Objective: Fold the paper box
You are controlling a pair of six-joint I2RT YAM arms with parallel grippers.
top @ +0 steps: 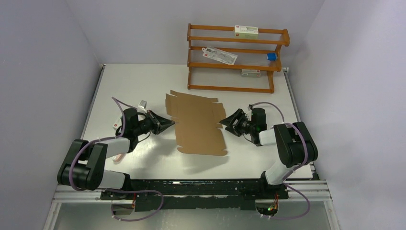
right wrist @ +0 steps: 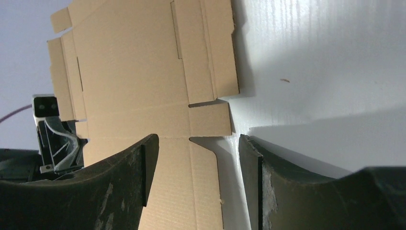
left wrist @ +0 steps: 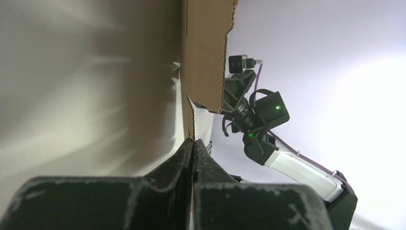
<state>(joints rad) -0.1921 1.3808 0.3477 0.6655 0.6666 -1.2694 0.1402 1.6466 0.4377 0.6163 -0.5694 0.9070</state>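
Paper box (top: pixel 198 122) lies mid-frame on the counter (top: pixel 143 76); left tool (left wrist: pixel 193 143) pinched together at its edge; right tool (right wrist: pixel 197 143) spread apart.

Both arms are built from bulky black joint housings and white link tubes: the left arm (top: pixel 91 163) at 8 o'clock of the top view, the right arm (top: pixel 292 143) at 4 o'clock. A thin purple cable (top: pixel 81 151) loops along each one. The left gripper (top: pixel 170 124) and right gripper (top: pixel 225 122) are black, with wedge-shaped fingers (right wrist: pixel 129 191) that carry pale scuffs. Small green lights (left wrist: pixel 277 107) glow on the right wrist — seen by the left wrist camera.
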